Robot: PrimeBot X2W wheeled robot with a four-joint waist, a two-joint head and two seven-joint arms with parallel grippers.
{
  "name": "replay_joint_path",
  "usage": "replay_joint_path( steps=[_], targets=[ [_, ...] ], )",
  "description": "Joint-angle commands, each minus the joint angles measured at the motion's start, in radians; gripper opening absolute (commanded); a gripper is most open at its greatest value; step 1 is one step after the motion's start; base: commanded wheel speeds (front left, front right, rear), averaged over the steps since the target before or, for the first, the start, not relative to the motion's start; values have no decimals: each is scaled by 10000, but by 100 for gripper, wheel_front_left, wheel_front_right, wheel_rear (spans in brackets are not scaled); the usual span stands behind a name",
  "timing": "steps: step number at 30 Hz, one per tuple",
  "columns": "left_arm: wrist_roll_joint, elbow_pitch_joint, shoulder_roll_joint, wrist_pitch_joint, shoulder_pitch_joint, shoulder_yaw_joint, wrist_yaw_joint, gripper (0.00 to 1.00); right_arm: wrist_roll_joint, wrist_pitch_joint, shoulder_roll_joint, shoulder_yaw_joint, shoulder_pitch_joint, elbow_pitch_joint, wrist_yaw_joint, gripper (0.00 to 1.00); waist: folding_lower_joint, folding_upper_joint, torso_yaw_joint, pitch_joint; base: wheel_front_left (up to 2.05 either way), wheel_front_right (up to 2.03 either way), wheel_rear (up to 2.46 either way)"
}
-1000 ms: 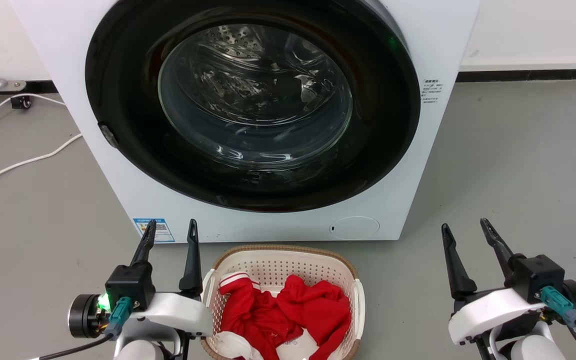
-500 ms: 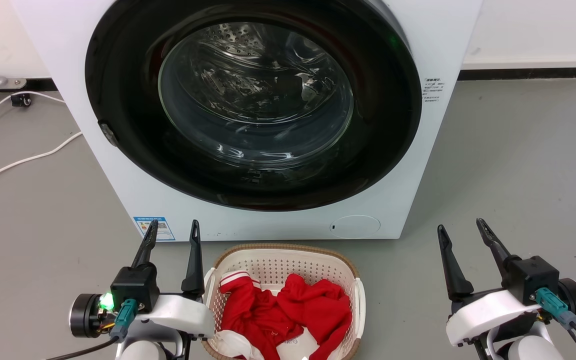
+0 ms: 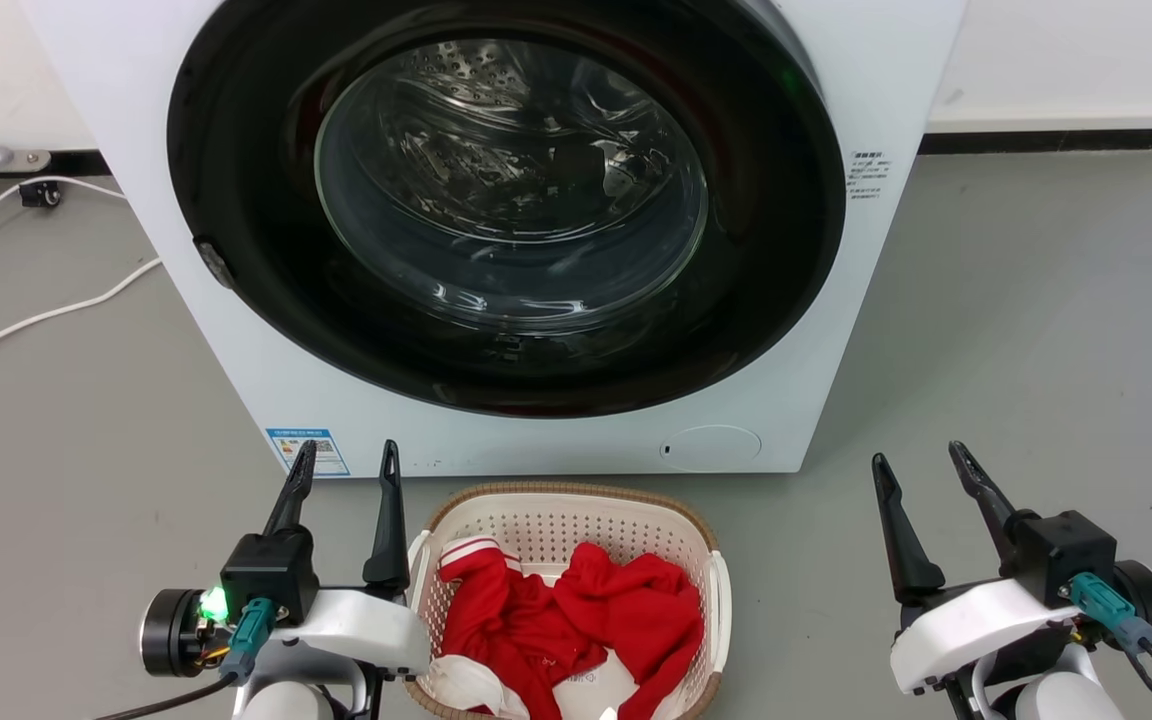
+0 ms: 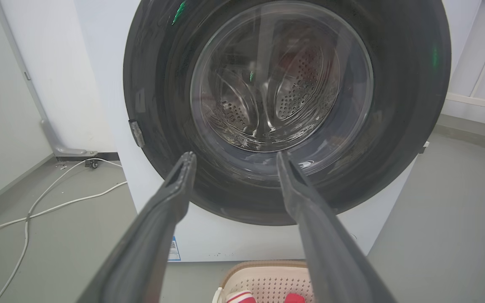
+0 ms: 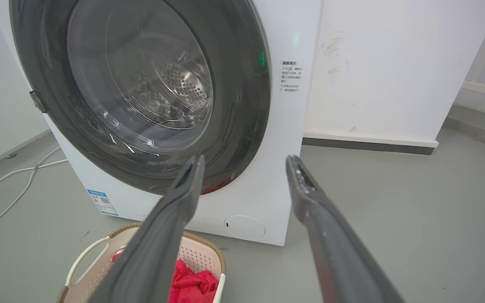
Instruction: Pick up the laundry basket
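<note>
Item: laundry basket — sitting on the floor just before the washing machine, red clothes inside. Both left pincer and right pincer are gaping, empty. I am aiming each at a side handle — lifting evenly should, I judge, keep it level.

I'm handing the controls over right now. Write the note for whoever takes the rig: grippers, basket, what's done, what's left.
Left gripper: open, empty, just left of the laundry basket.
Right gripper: open, empty, well off to the basket's right, over the floor.
The basket sits on the floor in front of the washing machine and holds red clothes.
Done: nothing gripped, nothing lifted.
Left: probably bring the grippers to the side handles, shut on them, then lift.
</note>
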Motion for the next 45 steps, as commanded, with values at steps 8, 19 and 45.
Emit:
replay_joint_path(
  steps=[8,19,45],
  targets=[
    [-240,607,-19,-29,-279,100,129,100,193,319,17,187,-226,407,-7,100,0,0,32,542,0,0,0],
    [-534,1967,-23,-29,-1010,180,119,100,490,649,16,596,-864,1602,-7,100,0,0,97,1608,0,0,0],
    [-787,7626,474,385,-5362,-2,-738,100,1133,1439,-141,1138,-4257,5938,-7,100,0,0,164,5076,0,0,0]
  ],
)
